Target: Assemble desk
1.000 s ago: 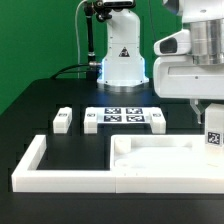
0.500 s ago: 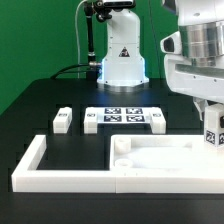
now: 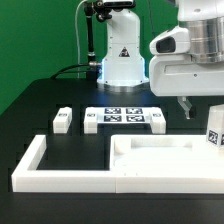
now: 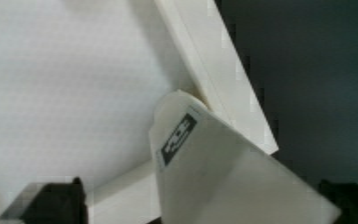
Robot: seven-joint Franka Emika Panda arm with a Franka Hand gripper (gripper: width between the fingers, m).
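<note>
Two-finger gripper (image 4: 197, 203) spread wide, pinching nothing, hanging above the exterior view's right end of the flat rectangular white plastic tabletop (image 3: 160, 157). At that end's corner, upright, a short white tagged block leg (image 3: 214, 131); seated or not, cannot tell. Beyond the tabletop's far edge, a second leg (image 3: 63, 120), third leg (image 3: 92, 120) and fourth leg (image 3: 157, 120), the last two flanking the marker board (image 3: 125, 117).

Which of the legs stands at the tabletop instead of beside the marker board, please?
The leg at the exterior view's right edge, by the tabletop; the other legs lie beside the marker board.
</note>
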